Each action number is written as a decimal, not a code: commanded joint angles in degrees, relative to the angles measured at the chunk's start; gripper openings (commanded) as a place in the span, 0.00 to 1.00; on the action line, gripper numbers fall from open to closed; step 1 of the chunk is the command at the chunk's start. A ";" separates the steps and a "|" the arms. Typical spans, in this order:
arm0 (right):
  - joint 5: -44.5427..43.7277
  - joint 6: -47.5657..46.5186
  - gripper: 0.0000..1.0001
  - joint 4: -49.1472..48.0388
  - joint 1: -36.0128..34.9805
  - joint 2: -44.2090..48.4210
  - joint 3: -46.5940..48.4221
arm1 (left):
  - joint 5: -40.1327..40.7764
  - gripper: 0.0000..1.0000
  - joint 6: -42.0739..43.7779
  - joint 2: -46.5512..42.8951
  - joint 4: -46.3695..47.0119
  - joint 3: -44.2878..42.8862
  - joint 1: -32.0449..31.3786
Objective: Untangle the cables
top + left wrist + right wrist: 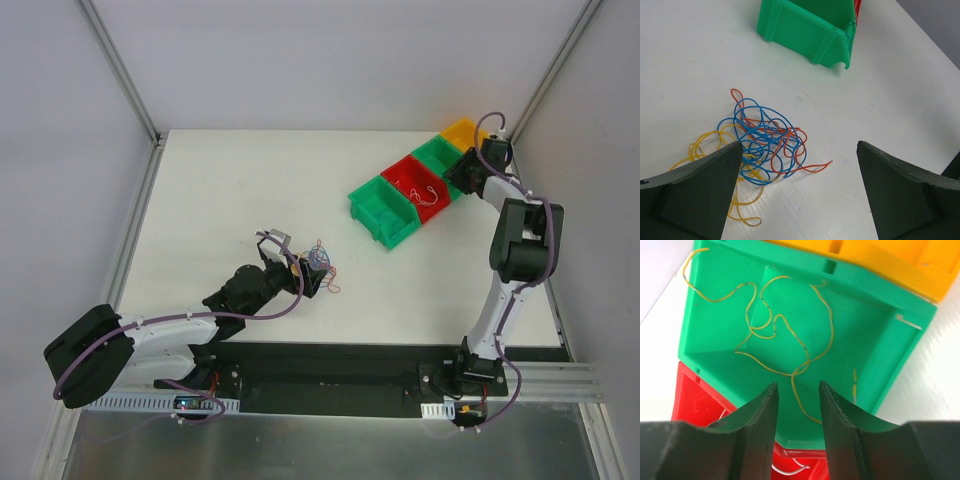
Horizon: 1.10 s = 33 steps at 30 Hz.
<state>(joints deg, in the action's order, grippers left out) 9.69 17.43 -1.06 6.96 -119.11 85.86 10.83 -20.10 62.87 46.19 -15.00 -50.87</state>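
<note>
Though overhead blurs cables (765, 137), left end effector (799, 150) and right end effector (797, 387) gape.

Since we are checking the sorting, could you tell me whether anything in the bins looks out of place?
One thing: the yellow wire in the green bin is not fully inside, as one end seems to drape over the rim at a corner. Nothing else looks spilled or damaged.
</note>
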 commanded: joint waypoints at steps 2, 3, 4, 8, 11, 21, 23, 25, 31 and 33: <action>-3.27 5.75 0.40 -3.77 -2.21 8.35 -6.92 | -1.69 0.98 -0.91 -0.30 1.80 -1.95 0.60; -4.84 7.51 0.40 -4.03 -2.74 9.41 -8.07 | -1.86 0.98 -1.00 -0.12 0.49 -2.92 0.69; -6.08 9.10 0.40 -4.30 -3.35 10.47 -9.56 | -2.04 0.98 -1.34 0.06 -2.22 -4.23 0.69; -13.37 16.22 0.41 -5.87 -6.87 15.21 -15.36 | -3.79 0.99 -5.20 0.50 -17.59 -13.18 1.82; -17.15 19.38 0.42 -6.15 -9.51 17.68 -18.36 | -10.72 0.99 -9.86 4.44 -22.45 -18.73 4.98; -18.66 19.22 0.43 -14.75 -9.77 23.22 -28.55 | -13.74 0.66 -12.07 21.85 -34.94 -34.73 8.33; -17.61 16.94 0.44 -14.94 -9.86 22.96 -28.82 | -11.19 0.59 -11.63 23.08 -37.57 -36.40 8.42; -16.03 15.10 0.44 -13.98 -9.77 22.61 -27.78 | -8.55 0.54 -11.11 24.75 -39.33 -38.25 8.33; -13.39 12.19 0.45 -13.44 -10.13 22.52 -27.50 | -6.35 0.36 -11.11 32.47 -41.01 -44.83 8.33; -13.73 12.10 0.44 -13.53 -10.13 22.34 -27.59 | -6.52 0.29 -10.93 36.25 -41.71 -47.91 8.42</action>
<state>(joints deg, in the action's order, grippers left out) -5.50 31.75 -12.40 -2.87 -98.98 57.36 2.13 -31.68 93.76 6.55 -57.08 -42.54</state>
